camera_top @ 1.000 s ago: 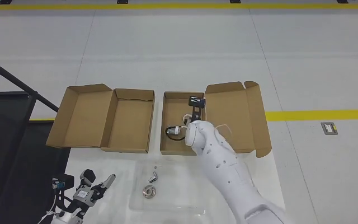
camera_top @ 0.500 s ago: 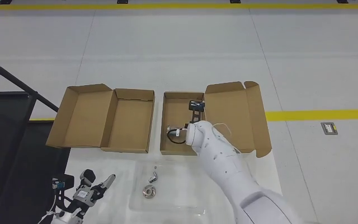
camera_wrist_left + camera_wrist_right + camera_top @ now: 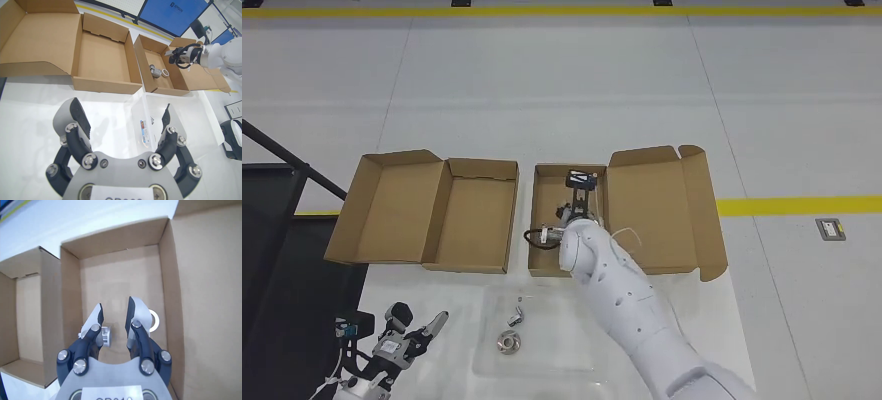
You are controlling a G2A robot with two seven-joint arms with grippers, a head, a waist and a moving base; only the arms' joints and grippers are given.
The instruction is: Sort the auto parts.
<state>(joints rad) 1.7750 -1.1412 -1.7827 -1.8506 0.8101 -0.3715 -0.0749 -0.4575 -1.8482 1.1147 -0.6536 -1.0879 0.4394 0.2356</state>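
Note:
Two metal parts lie in the right cardboard box (image 3: 542,262): a ribbed cylinder (image 3: 106,336) (image 3: 155,71) and a flat ring (image 3: 156,321) (image 3: 165,73). My right gripper (image 3: 115,303) (image 3: 170,55) hangs open above them, over the box floor, with nothing between its fingers. Two more metal parts (image 3: 515,317) (image 3: 507,343) rest in the clear tray (image 3: 572,375) at the near side of the table. My left gripper (image 3: 122,111) (image 3: 427,328) stands open and empty over the white table, left of the tray.
The left cardboard box (image 3: 477,215) (image 3: 102,56) is open with nothing inside. Both boxes have their lids folded outward. The right arm (image 3: 612,275) reaches across the tray's right side to the right box.
The right arm has swung a little to the left over the right box. The left arm and the parts in the tray have stayed put.

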